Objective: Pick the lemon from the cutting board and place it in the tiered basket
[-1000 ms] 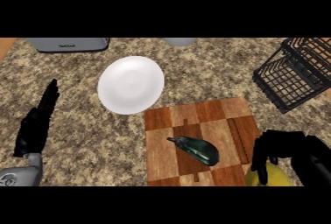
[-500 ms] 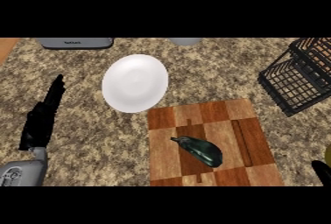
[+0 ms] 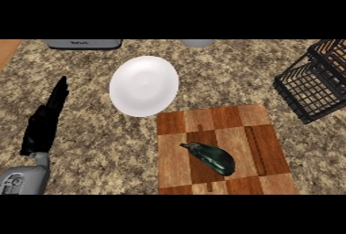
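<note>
A wooden checkered cutting board [image 3: 253, 137] lies at the lower middle of the counter. On it rests a dark green eggplant-like vegetable [image 3: 211, 158]. No lemon shows in the head view now. The black wire tiered basket [image 3: 313, 84] stands at the right edge, partly cut off. My left hand [image 3: 46, 121] rests at the left, fingers straight and pointing up, holding nothing. My right hand is out of view.
A white plate [image 3: 144, 85] lies just above and left of the board. A grey appliance [image 3: 83, 44] and a pale round object [image 3: 197, 43] sit at the far edge. The counter is speckled stone.
My right hand, with something yellow in it at the lower right a second ago, has left the view. The scene has shifted slightly in frame.
</note>
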